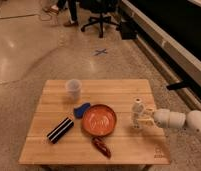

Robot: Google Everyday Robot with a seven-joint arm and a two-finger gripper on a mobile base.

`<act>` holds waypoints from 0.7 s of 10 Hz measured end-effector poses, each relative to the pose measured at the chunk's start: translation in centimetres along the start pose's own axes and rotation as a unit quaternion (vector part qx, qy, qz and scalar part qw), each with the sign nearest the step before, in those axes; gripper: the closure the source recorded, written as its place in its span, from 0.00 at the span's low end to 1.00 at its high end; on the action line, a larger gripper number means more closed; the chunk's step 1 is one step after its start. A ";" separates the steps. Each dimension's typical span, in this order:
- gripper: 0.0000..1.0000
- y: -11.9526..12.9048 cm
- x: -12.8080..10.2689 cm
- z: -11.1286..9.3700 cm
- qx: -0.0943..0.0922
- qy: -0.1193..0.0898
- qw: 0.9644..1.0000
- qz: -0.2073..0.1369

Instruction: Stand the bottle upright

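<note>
Bottle [138, 113] upright on wooden table [119, 90] — gripper [144, 118] jaws seemingly shut beside it — speckled floor [24, 45] around.

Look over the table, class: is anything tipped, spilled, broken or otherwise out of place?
Nothing stands out. The bottle stands upright right of the orange plate, with the gripper shut beside it. The cup is upright too, and nothing is spilled on the table.

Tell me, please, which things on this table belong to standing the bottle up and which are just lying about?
Job in hand:
- bottle, upright, right of the plate
- gripper, shut beside the bottle on the right

Lying about:
- orange plate
- plastic cup
- blue object
- black bar
- dark red item
</note>
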 end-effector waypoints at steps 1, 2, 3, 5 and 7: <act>1.00 0.0 0.1 0.1 0.000 -0.007 1.000 0.001; 1.00 0.0 0.2 0.1 0.001 -0.015 1.000 0.003; 1.00 0.0 0.2 0.2 0.001 -0.024 1.000 0.004; 0.95 0.0 0.2 0.1 0.001 -0.039 0.999 0.001; 0.73 0.2 0.2 0.0 0.000 -0.054 0.999 -0.007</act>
